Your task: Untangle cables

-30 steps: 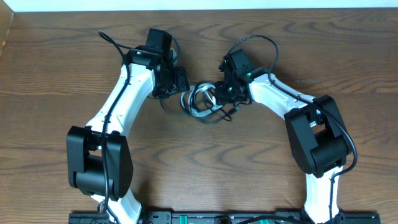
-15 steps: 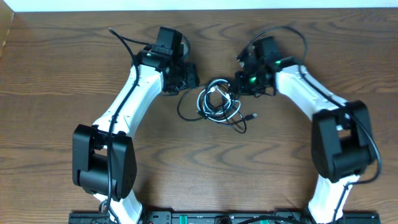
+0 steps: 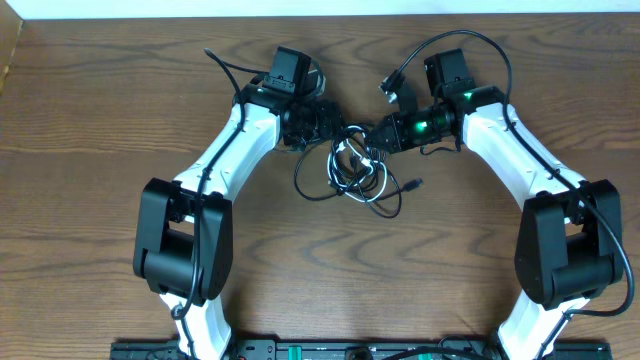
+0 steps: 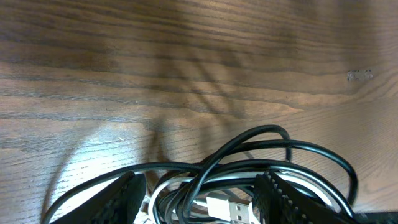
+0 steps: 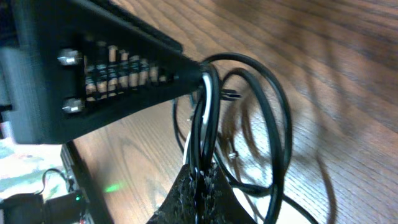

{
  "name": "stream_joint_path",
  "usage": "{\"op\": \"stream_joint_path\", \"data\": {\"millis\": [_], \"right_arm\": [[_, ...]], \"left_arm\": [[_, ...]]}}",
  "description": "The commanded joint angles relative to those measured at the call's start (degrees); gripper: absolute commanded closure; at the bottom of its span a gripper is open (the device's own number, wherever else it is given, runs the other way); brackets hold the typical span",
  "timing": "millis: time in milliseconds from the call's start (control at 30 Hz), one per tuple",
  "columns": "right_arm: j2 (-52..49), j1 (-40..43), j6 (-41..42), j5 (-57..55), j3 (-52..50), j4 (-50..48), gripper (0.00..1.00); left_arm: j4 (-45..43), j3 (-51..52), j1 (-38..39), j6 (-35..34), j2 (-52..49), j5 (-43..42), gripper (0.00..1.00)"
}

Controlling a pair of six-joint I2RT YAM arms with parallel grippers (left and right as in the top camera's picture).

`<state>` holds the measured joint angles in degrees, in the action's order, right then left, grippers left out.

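While a second ago the cables (image 3: 352, 170) sat as a tight coil squeezed between both wrists, they now hang in looser loops above the wooden table (image 3: 100, 150), shifted slightly right. Both arms have swung to the right. Thin, glossy black cords arc round a white cable (image 3: 344, 150). A small plug (image 3: 413, 184) trails off to the right, and a silver USB plug (image 4: 227, 208) lies between the left gripper's (image 3: 328, 124) fingers (image 4: 124, 193), which stand apart and pinch nothing. The right gripper (image 3: 385, 133) is clenched on black and white strands at the bundle's upper rim. Bare woodgrain lies open on the near side, while the table's far edge is near.
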<state>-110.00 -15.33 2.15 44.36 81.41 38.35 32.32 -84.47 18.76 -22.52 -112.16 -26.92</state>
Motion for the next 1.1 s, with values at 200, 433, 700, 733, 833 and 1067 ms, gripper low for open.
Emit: {"op": "stream_joint_path", "data": {"millis": [200,433,700,733,833,1067], "right_arm": [[1.2,1.0,-2.0,7.2,0.7,0.2,0.99],[1.2,2.1,-2.0,7.3,0.7,0.3,0.99],[1.2,2.0,-1.8,7.5,0.7,0.5,0.99],[1.2,2.0,-1.8,7.8,0.7,0.6,0.99],[1.2,2.1,-1.8,8.9,0.7,0.7,0.99],[1.8,2.2,-1.8,10.5,0.7,1.7,0.99]], "left_arm": [[0.6,-0.1,1.0,3.1,-3.6,-4.8,0.43],[1.7,-0.1,1.2,10.1,-3.6,-10.4,0.44],[1.2,0.0,2.6,11.1,-4.6,-8.7,0.54],[1.2,0.0,2.6,10.6,-5.0,-7.5,0.55],[0.3,0.0,2.6,7.0,-6.5,-3.6,0.59],[-4.0,0.0,2.6,3.3,-9.4,-1.9,0.73]]}}
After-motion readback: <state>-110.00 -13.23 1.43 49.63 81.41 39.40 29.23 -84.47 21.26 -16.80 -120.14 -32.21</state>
